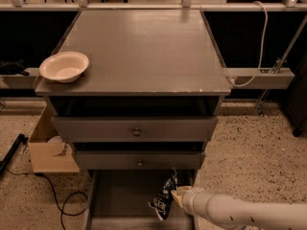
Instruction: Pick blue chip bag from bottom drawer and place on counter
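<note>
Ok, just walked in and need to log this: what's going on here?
The robot's arm reaches in from the lower right. Its gripper is above the bottom drawer, shut on the blue chip bag, which hangs upright near the drawer's right side. The bag has not reached the counter, where a white bowl sits at the front left corner.

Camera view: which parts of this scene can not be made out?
- The bag: lettering too small to read.
- The gripper, at the bag's right side above the bottom drawer: its hold on the bag is too small to judge.
- The bottom drawer's front: cut off by the picture's bottom edge.
- The top drawer: inside dark, under the counter.
</note>
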You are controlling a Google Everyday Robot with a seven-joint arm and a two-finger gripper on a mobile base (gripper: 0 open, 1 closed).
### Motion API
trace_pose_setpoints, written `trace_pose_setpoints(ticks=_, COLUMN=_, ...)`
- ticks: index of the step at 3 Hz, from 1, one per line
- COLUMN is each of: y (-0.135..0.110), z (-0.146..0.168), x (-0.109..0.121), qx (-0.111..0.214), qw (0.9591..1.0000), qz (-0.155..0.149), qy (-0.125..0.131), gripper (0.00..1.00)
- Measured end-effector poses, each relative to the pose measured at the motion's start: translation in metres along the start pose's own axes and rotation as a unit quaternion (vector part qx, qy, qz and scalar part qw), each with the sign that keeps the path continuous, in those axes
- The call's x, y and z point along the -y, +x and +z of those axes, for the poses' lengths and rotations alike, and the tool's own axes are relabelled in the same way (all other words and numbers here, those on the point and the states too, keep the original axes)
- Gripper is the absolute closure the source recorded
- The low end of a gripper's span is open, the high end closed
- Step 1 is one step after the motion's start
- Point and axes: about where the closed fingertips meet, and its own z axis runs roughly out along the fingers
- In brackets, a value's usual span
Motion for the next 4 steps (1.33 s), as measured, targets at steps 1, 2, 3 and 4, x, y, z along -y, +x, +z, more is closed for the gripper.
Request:
trace_pose_setpoints(ticks=1, y=-0.001, z=0.001, x=-0.001, qx=-0.001, qw=1.0, qz=-0.002, qy=0.0, gripper=1.0)
trace_pose_setpoints(ticks=2, y=-0.031, z=-0.018, x=0.006, qx=0.012, qw=0.9994, qz=-0.024, qy=0.021, gripper=1.0)
trace_pose_setpoints(ticks=3, y=-0.058, z=-0.049, x=0.018, qx=0.031, qw=0.9982, qz=-0.035, qy=0.037, gripper=1.0)
trace_pose_setpoints(ticks=4, y=-0.079, z=-0.081, x=0.03, qx=0.045, qw=0.9963, qz=-0.044, qy=0.058, gripper=1.0)
